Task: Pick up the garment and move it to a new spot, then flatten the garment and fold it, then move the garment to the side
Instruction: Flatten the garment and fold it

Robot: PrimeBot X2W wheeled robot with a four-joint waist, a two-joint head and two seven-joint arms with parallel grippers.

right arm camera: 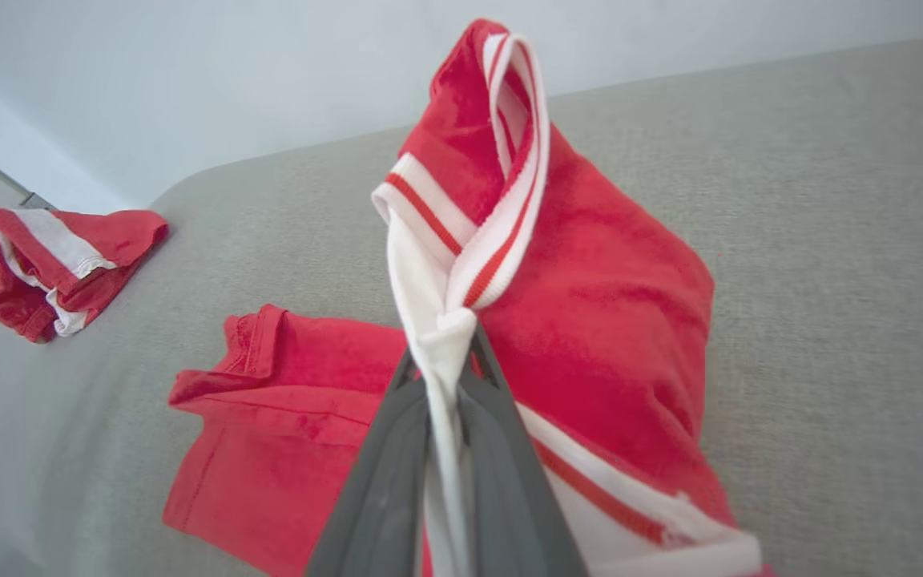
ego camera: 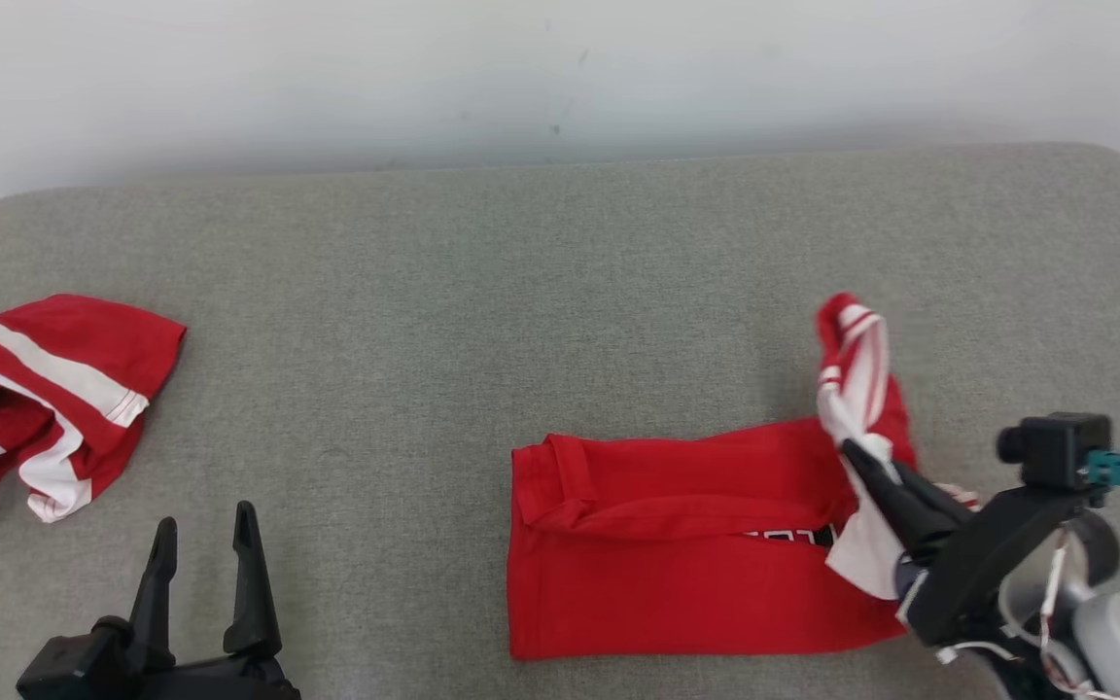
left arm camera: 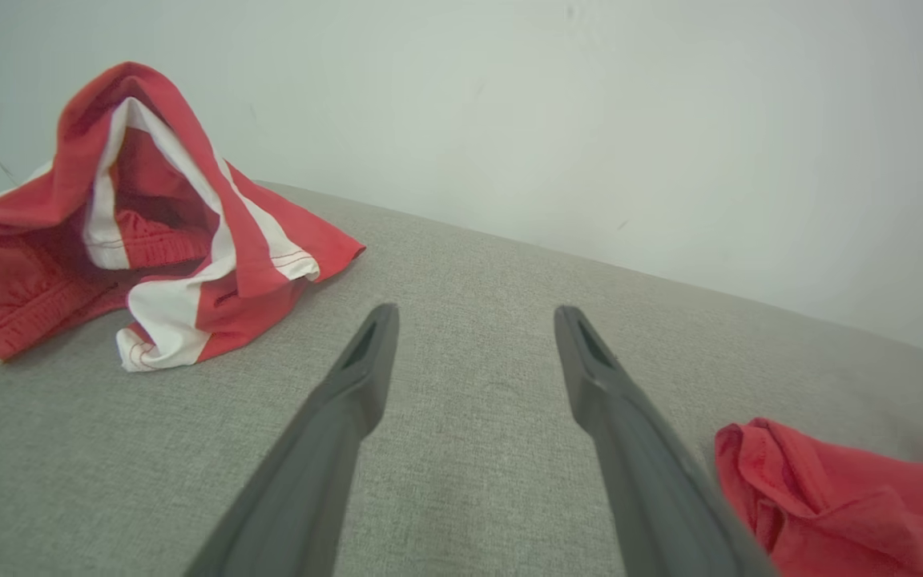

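The garment (ego camera: pixel 677 554) is a red shirt with white and red striped trim, lying partly folded on the grey cushion (ego camera: pixel 521 292). My right gripper (ego camera: pixel 857 452) is shut on its white collar edge and lifts that end above the rest. The right wrist view shows the fingers pinching the white fabric (right arm camera: pixel 441 353), with red cloth (right arm camera: pixel 606 320) draped behind. My left gripper (ego camera: pixel 205 530) stands open near the front edge at the lower left, empty, its fingers (left arm camera: pixel 365 361) spread over bare cushion. The garment's left end (left arm camera: pixel 846 497) lies to its right.
A second red and white garment (ego camera: pixel 35 408) lies crumpled at the far left of the cushion (left arm camera: pixel 149 232). A pale wall (ego camera: pixel 560 78) runs behind the cushion. Bare grey surface lies between the two garments.
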